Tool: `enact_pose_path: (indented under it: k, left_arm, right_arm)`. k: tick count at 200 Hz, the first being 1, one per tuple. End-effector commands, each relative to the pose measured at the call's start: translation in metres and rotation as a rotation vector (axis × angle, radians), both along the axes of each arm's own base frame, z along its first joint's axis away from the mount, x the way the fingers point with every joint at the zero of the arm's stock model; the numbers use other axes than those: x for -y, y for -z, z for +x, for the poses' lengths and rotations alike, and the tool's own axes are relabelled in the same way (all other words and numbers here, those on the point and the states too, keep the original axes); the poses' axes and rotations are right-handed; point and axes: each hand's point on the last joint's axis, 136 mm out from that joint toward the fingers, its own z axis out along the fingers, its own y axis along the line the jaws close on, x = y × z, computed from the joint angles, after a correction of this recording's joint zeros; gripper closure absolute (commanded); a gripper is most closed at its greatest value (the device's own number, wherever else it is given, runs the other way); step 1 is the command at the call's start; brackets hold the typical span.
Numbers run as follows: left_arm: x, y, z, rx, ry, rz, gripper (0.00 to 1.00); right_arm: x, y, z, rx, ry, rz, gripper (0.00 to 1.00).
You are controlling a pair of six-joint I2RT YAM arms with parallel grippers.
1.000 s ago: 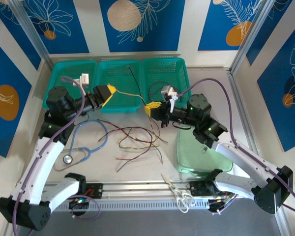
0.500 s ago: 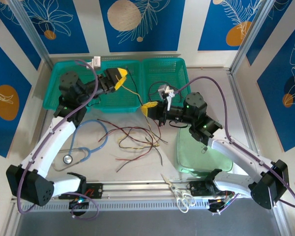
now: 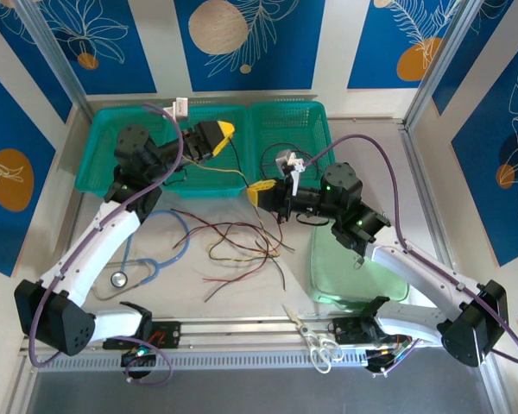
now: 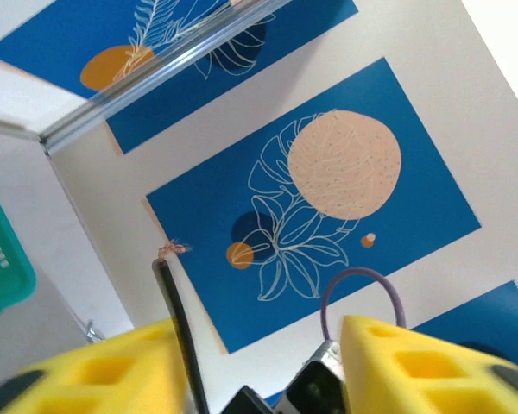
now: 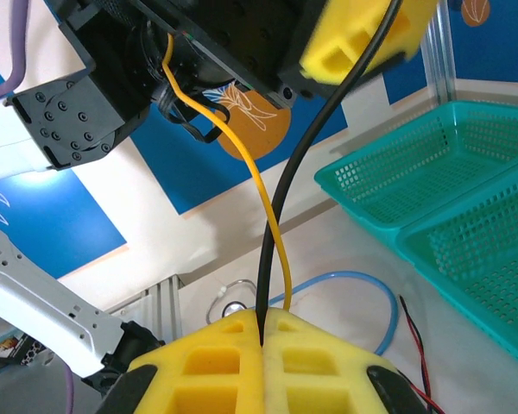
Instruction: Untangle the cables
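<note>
Jaws of the right gripper (image 5: 263, 321) are clenched on two strands at once, a thin black cable (image 5: 295, 172) and a thin yellow cable (image 5: 259, 183), both pinched between its yellow foam pads (image 5: 216, 362). We find the left gripper (image 4: 259, 345) with its jaws standing apart. The black cable, which ends in a bare copper tip, runs along the inner face of one finger and is not pinched as far as we can see. From the right gripper, near the middle of the table (image 3: 242, 297), both strands rise toward the far-left, to the left gripper above the middle teal plastic basket (image 3: 198, 191) at the far edge. We judge that diagonal to be the working axis. The left arm is nearer the black cable's free end, and the right arm is nearer the loose heap of red, black and tan cables (image 3: 242, 241) lying mid-table.
</note>
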Motion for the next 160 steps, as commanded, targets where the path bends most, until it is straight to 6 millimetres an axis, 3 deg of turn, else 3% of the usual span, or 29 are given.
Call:
enact_pose_path:
  k: [1, 11, 24, 40, 59, 72, 114, 160]
  left_arm:
    - [0.004, -0.008, -0.002, 0.053, -0.002, -0.008, 0.74]
    - [0.004, -0.007, -0.001, 0.053, -0.005, -0.008, 0.82]
    - [0.004, -0.006, -0.001, 0.054, -0.01, -0.01, 1.0]
    - [0.003, -0.004, 0.0, 0.049, -0.018, -0.011, 1.0]
    - [0.002, -0.003, 0.0, 0.042, -0.023, -0.01, 1.0]
    - [0.002, -0.002, 0.0, 0.039, -0.024, -0.009, 1.0]
    - [0.003, 0.001, 0.002, 0.02, -0.025, -0.01, 1.0]
    - [0.001, 0.005, 0.002, 0.01, -0.037, 0.005, 1.0]
  right_arm:
    - [0.002, -0.017, -0.005, 0.039, -0.008, 0.013, 1.0]
    - [0.002, -0.019, -0.007, 0.045, -0.016, 0.017, 1.0]
    - [0.003, -0.02, -0.007, 0.049, -0.01, 0.016, 1.0]
    - [0.007, -0.02, -0.007, 0.056, 0.008, 0.011, 0.95]
    - [0.013, -0.02, -0.006, 0.087, 0.038, -0.011, 0.65]
    - [0.019, -0.021, -0.005, 0.125, 0.076, -0.04, 0.56]
    - [0.027, -0.028, -0.002, 0.427, 0.196, -0.234, 0.5]
    - [-0.007, -0.048, -0.023, 0.963, 0.158, -0.413, 0.46]
